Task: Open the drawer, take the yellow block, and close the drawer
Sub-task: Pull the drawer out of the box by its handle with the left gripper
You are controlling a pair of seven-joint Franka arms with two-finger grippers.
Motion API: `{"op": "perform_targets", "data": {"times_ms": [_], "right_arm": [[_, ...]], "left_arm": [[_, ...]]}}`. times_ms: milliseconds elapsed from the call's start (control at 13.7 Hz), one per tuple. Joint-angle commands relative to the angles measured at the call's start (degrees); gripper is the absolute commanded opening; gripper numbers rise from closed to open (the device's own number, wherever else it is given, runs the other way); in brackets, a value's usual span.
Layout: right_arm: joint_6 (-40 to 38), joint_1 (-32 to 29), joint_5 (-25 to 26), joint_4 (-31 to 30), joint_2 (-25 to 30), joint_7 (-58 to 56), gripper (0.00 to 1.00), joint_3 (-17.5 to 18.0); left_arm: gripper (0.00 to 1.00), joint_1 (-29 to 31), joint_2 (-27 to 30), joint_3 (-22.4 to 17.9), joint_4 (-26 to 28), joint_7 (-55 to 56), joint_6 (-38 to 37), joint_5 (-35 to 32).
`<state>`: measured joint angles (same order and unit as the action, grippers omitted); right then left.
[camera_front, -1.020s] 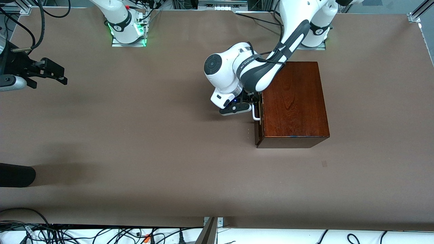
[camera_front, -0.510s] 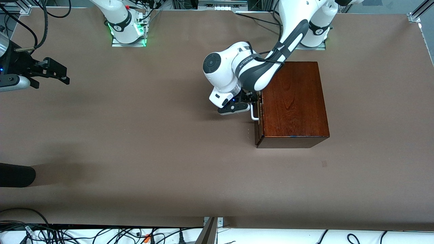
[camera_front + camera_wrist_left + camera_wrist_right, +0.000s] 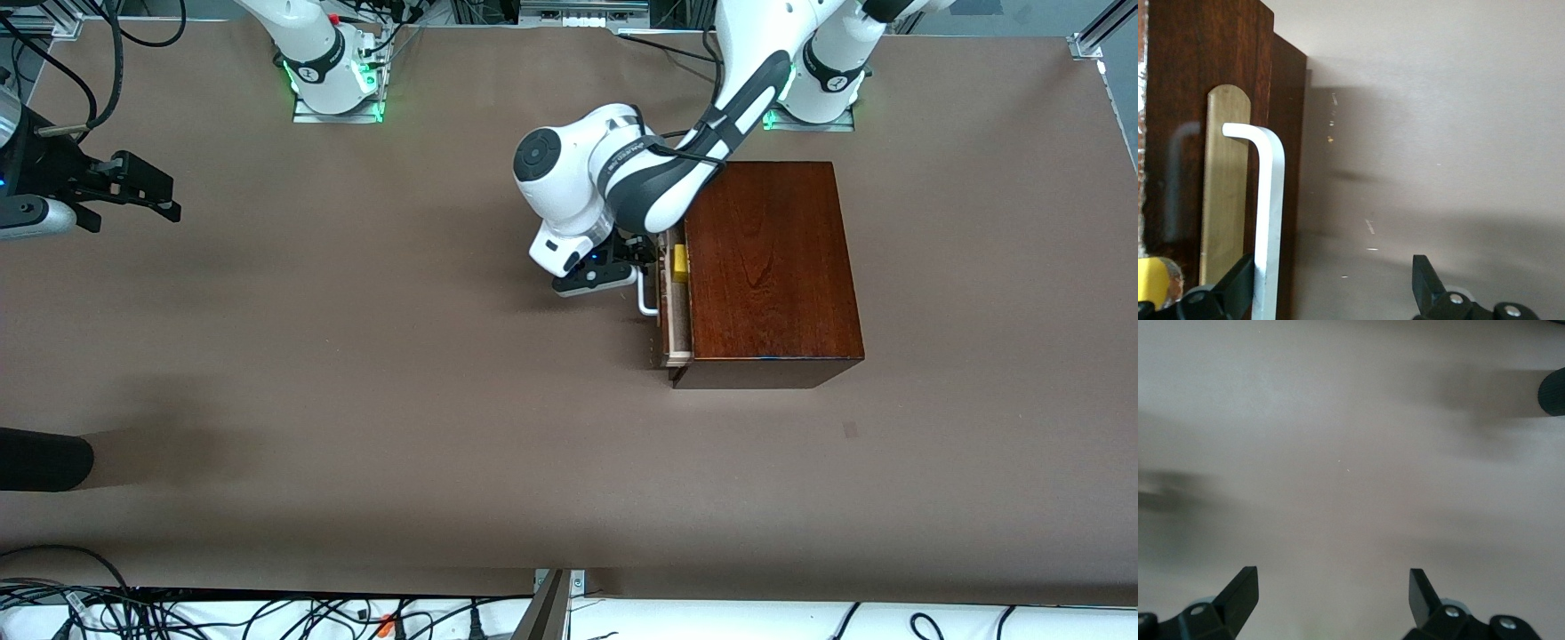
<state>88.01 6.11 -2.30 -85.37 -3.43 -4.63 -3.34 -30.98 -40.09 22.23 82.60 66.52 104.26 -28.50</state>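
1. A brown table (image 3: 373, 373) holds a dark reddish-brown wooden box (image 3: 765, 267), which sits toward the left arm's end, near that arm's base.
2. The drawer (image 3: 673, 311) is pulled partly out of the box toward the right arm's end of the table, showing a narrow strip of its pale wood interior.
3. The yellow block (image 3: 680, 263) sits inside the drawer, in the part farther from the front camera — a small bright cube right by the box's front edge. A yellow sliver of it also shows at the edge of the left wrist view (image 3: 1151, 280).
4. The white U-shaped handle (image 3: 1268, 220) stands out from the drawer's dark front, over a brass-coloured plate (image 3: 1225, 187).
5. The left gripper (image 3: 642, 267) is at the handle. Its fingers are spread wide, one finger (image 3: 1238, 283) hooked against the white bar, the other well apart over bare table.
6. The right gripper (image 3: 147, 191) waits above the table's edge at the right arm's end — fingers (image 3: 1241, 590) spread wide, holding nothing, with bare tabletop beneath.
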Motion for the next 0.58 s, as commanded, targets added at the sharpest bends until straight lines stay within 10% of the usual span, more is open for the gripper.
{"op": "perform_targets", "data": {"times_ms": [0,510], "right_arm": [[0.3,-0.1,0.8,0.0,0.4,0.3,1.00,0.0],[0.4,-0.3,1.0,0.0,0.3,0.1,1.00,-0.1]], "left_arm": [[1.00,-2.3,-3.5,0.3,-5.2,2.3,0.2,-0.7],[1.00,-4.9,-6.6,0.3,-11.0,3.3,0.1,0.7]]}}
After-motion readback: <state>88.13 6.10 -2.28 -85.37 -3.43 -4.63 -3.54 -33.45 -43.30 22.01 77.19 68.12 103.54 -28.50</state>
